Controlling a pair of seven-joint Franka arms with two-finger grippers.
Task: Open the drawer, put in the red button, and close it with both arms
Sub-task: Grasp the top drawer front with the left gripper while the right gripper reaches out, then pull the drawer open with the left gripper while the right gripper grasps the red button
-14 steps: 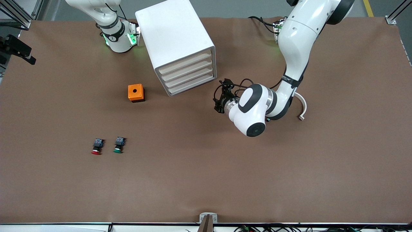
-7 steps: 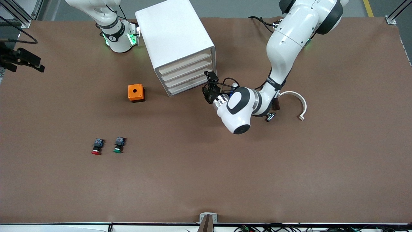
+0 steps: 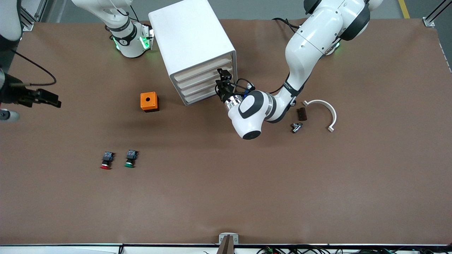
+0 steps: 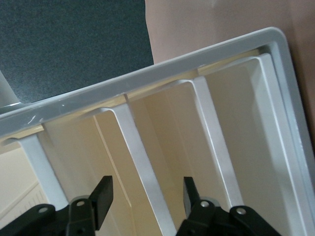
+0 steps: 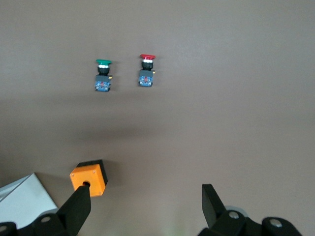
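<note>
The red button (image 3: 105,161) lies on the brown table beside a green-capped one (image 3: 130,159); in the right wrist view the red button (image 5: 146,72) shows well ahead of my open right gripper (image 5: 146,204). That right gripper (image 3: 49,100) hangs over the right arm's end of the table with nothing in it. All drawers (image 3: 208,79) of the white cabinet (image 3: 190,38) are closed. My left gripper (image 3: 221,84) is at the drawer fronts, near their end toward the left arm. In the left wrist view the left gripper (image 4: 146,196) is open, with a white drawer lip (image 4: 142,162) between its fingers.
An orange box with a hole (image 3: 149,101) sits between the cabinet and the buttons. A white curved piece (image 3: 323,106), a small brown block (image 3: 301,113) and a small metal part (image 3: 296,127) lie by the left arm's elbow.
My left arm has swung in to the cabinet, bringing its gripper up to the drawer fronts with its fingers narrower. The right gripper has come in over the table.
</note>
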